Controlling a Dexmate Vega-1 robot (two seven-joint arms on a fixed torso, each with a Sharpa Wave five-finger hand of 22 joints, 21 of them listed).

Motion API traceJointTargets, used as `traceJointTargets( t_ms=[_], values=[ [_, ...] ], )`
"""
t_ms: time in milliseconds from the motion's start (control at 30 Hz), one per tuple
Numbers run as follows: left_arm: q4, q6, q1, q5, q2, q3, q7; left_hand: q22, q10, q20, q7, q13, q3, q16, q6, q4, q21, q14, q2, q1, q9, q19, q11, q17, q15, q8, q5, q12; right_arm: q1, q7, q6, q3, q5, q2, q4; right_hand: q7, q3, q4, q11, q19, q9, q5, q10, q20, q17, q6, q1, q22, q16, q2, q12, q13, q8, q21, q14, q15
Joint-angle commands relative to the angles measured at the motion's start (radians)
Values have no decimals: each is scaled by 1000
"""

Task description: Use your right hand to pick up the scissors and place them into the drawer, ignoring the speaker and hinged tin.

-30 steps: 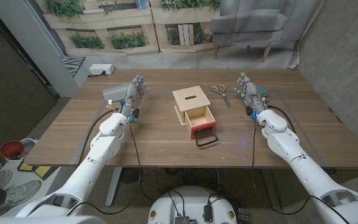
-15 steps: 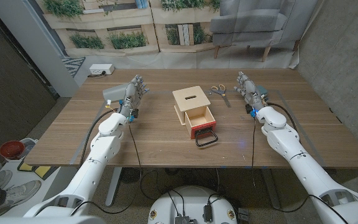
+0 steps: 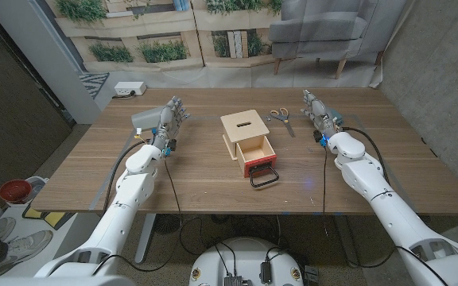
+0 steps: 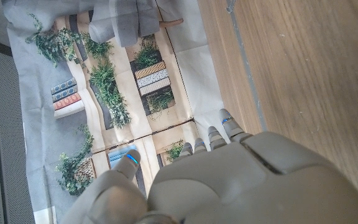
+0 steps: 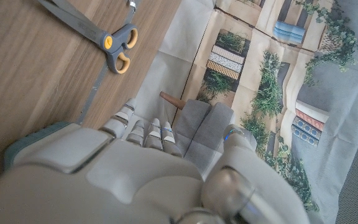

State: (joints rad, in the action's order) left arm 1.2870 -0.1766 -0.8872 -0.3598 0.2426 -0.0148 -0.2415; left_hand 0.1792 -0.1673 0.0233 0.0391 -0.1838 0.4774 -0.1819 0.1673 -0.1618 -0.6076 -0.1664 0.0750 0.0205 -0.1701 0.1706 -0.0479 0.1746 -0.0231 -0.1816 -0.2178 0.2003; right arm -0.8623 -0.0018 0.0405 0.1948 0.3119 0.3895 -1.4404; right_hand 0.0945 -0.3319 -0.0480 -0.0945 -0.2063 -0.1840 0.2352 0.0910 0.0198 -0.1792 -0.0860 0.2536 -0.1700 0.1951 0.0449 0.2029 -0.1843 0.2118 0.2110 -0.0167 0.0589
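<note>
The scissors (image 3: 281, 117), grey-bladed with yellow-lined handles, lie on the far side of the wooden table, just right of the wooden drawer box (image 3: 243, 129). Its drawer (image 3: 256, 156) is pulled out toward me, with a red front and a black handle. My right hand (image 3: 316, 110) stands a little right of the scissors, fingers apart, holding nothing. In the right wrist view the scissors (image 5: 98, 32) lie beyond that hand's (image 5: 135, 168) fingers, apart from them. My left hand (image 3: 170, 119) stands open left of the box.
A grey speaker (image 3: 143, 119) sits against the left side of my left hand. A teal tin (image 3: 336, 120) peeks out just right of my right hand. A white power strip (image 3: 130, 89) lies on the table's far left corner.
My right hand has edged slightly away from me and toward the scissors, covering more of the teal tin. The left arm, scissors and drawer have not moved.
</note>
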Motion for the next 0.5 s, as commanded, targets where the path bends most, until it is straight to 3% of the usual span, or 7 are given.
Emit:
traceJointTargets(
  t_ms=[33, 500],
  values=[
    [-20, -4, 12, 11, -16, 15, -13, 3, -88, -5, 1, -3, 2, -8, 53, 3, 4, -106, 44, 3, -5, 132, 2, 4, 6, -6, -7, 6, 16, -42, -45, 18, -61, 14, -25, -1, -5, -9, -2, -15, -1, -4, 12, 2, -2, -14, 15, -4, 5, 3, 4, -5, 4, 3, 14, 3],
    [-36, -7, 20, 14, -23, 21, -15, 3, -87, -5, 1, -3, 0, -7, 51, 3, 7, -106, 44, 3, -5, 131, 3, 4, 7, -6, -7, 6, 33, -75, -102, 42, -115, 29, -55, -6, -13, -31, -2, -24, -1, -7, 29, 0, -2, -30, 42, -3, 5, 5, 8, -5, 5, 2, 28, 1]
  ],
)
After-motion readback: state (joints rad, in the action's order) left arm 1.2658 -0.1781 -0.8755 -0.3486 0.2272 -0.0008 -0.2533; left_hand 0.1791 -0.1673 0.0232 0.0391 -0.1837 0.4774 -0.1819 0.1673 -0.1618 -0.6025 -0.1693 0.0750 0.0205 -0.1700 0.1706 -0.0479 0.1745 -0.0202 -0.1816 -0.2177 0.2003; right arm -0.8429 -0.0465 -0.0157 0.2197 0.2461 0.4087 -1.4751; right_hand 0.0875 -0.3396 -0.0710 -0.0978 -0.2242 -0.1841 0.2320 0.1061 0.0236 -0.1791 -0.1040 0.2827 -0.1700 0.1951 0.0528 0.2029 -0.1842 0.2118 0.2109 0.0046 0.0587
